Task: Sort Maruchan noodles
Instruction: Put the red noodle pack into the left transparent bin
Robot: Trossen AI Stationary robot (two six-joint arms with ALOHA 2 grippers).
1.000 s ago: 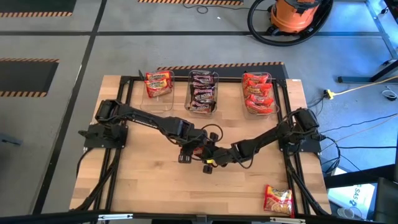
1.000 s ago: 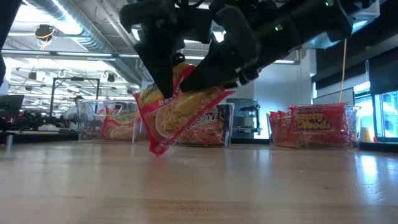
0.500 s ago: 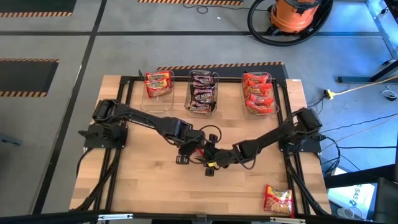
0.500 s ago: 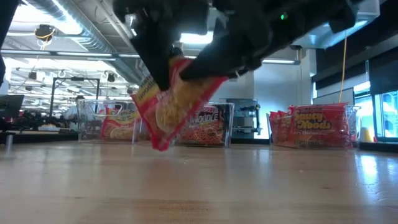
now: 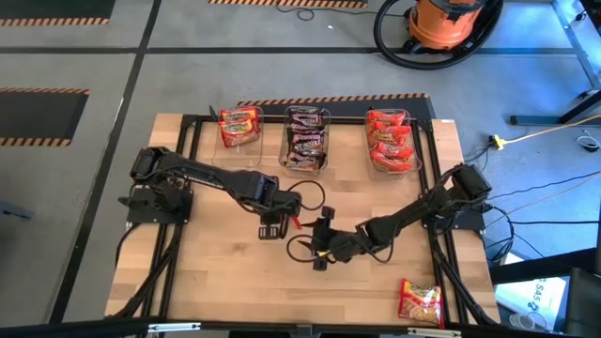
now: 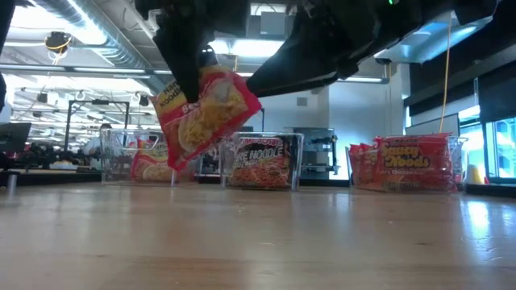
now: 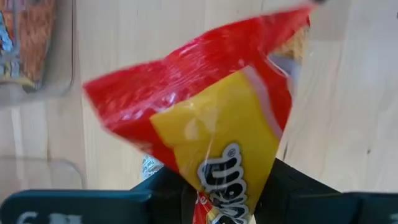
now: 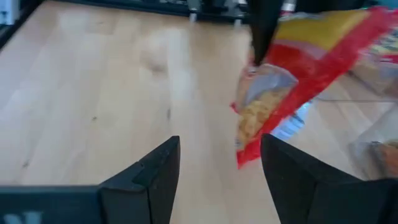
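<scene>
A spare packet (image 5: pixel 420 302) lies flat at the desk's (image 5: pixel 216 282) near right corner. Mid-desk, the right gripper (image 5: pixel 324 250) hangs with fingers parted — nothing between them. Just beside it, the left gripper (image 5: pixel 273 222) pinches a red-and-yellow packet (image 6: pixel 203 111), tilted, clear of the wood. Three tubs (image 5: pixel 305 139) of packets line the far edge.

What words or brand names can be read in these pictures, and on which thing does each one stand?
"Saucy Noods": on the red packets in the right tub.
"NOODLE": on the dark packet in the middle tub; the letters before it are cut off.
On the held packet, in the left gripper: letters show, but they are tilted and only partly legible.
Packets in the left tub and the packet at the table's near right corner: print too small to read.
</scene>
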